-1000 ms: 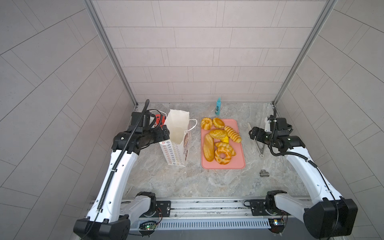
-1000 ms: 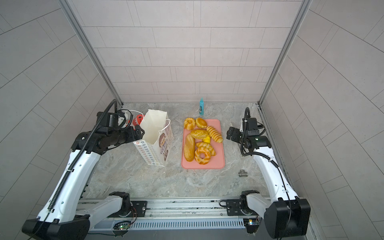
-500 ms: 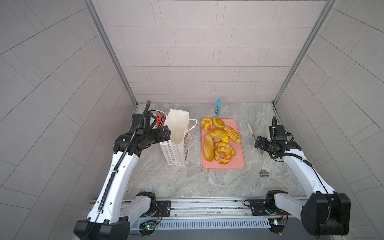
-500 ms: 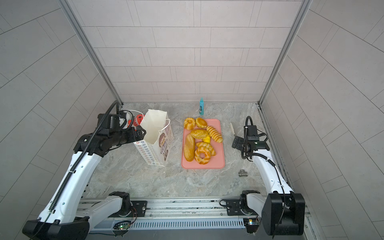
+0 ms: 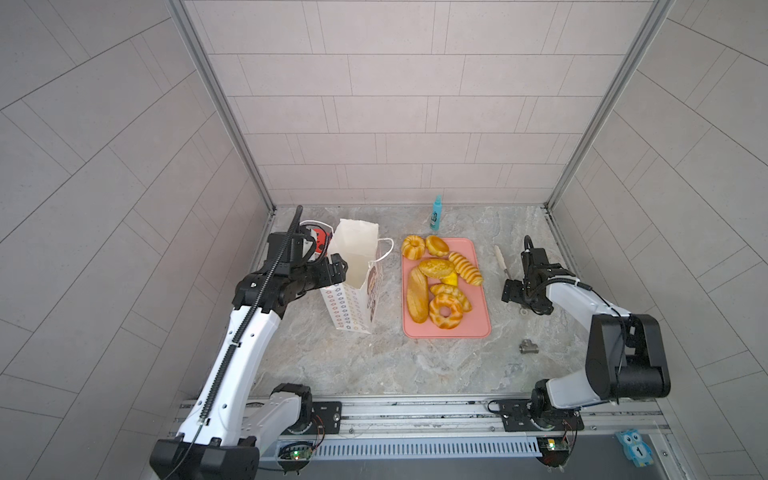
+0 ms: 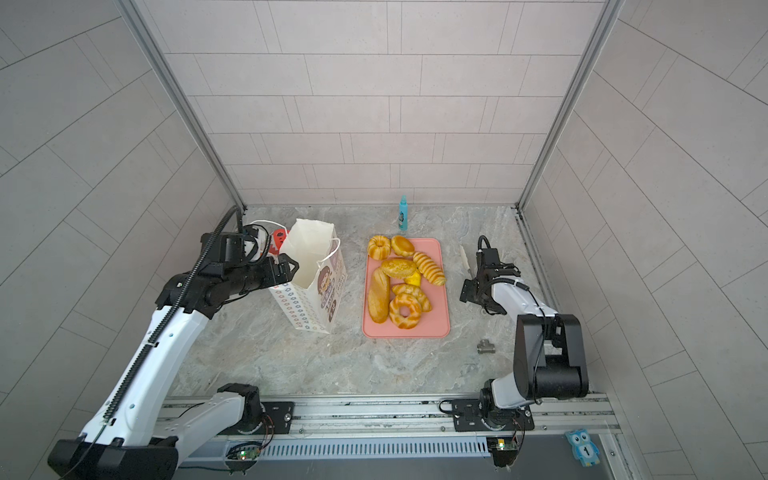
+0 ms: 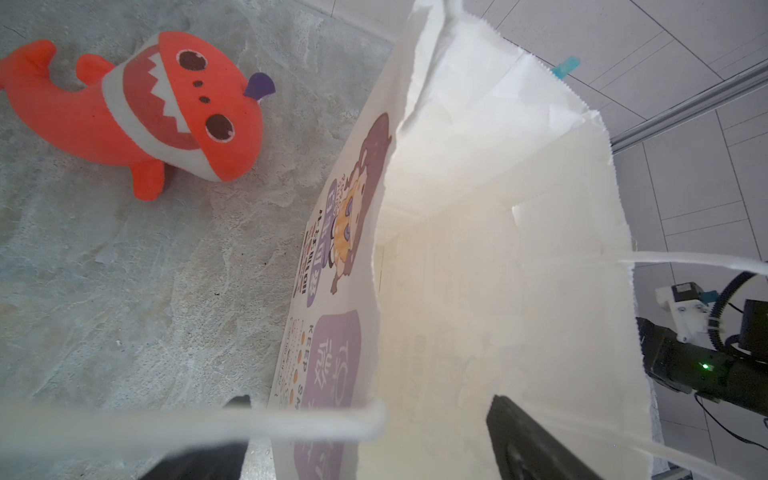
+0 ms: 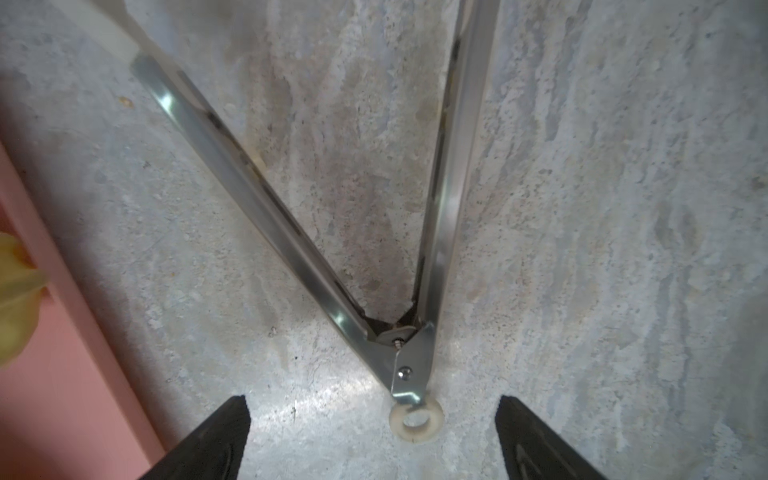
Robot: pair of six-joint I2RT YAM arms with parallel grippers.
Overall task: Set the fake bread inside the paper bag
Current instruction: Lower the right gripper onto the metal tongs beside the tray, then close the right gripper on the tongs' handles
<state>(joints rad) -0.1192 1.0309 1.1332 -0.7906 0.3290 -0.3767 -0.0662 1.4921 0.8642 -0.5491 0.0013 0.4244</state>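
Note:
Several glossy golden pieces of fake bread point(image 5: 440, 282) point(image 6: 403, 282) lie piled on a pink tray point(image 5: 469, 328) point(image 6: 432, 328). The white paper bag point(image 5: 353, 270) point(image 6: 311, 266) point(image 7: 498, 249) stands upright and open just left of the tray. My left gripper point(image 5: 337, 267) point(image 6: 286, 266) point(image 7: 369, 401) is open at the bag's left rim. One finger is inside the bag and the other outside its printed wall. My right gripper point(image 5: 509, 291) point(image 6: 467, 291) point(image 8: 372, 399) is open and empty, low over the table right of the tray.
Metal tongs point(image 8: 415, 365) point(image 5: 500, 257) lie spread on the marble, hinge end between my right fingers. A red-orange shark toy point(image 7: 166, 112) point(image 6: 276, 241) sits behind the bag. A blue bottle point(image 5: 435, 214) stands at the back wall, and a metal fitting point(image 5: 528, 346) lies front right.
My right arm has folded back and lowered its gripper down over the tongs' hinge end. The left gripper has stayed at the bag's rim, shifting only slightly.

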